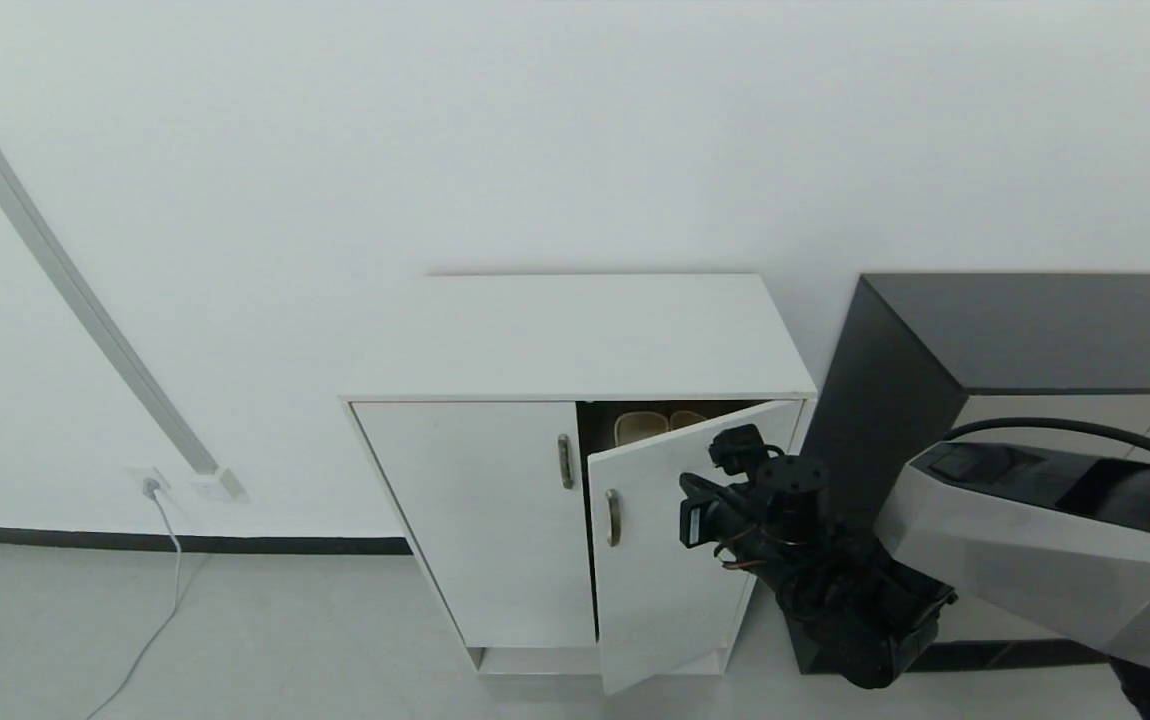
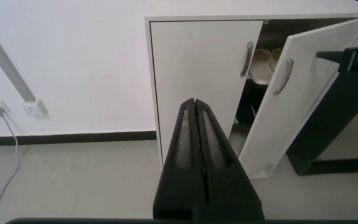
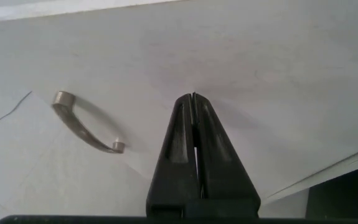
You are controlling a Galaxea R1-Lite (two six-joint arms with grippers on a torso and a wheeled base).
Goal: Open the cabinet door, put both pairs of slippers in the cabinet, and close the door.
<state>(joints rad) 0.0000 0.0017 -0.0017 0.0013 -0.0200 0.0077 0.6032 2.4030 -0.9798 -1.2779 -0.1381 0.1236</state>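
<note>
Fingers (image 3: 180, 140) of the right gripper (image 3: 193, 99) are clenched together on nothing, their tips at the outer face of the right door (image 1: 657, 600), beside its handle (image 3: 85, 124); whether they touch it I cannot tell. The left gripper (image 2: 195, 102) is likewise clenched and empty, held back from the cabinet (image 1: 585, 335) and facing the left door (image 2: 197, 68), which is shut. Beige slippers (image 1: 640, 428) lie inside on an upper shelf, seen through the gap; whether both pairs are there I cannot tell. Judging by this, loading looks done and the last step is under way: the right door stands ajar and needs pushing home.
</note>
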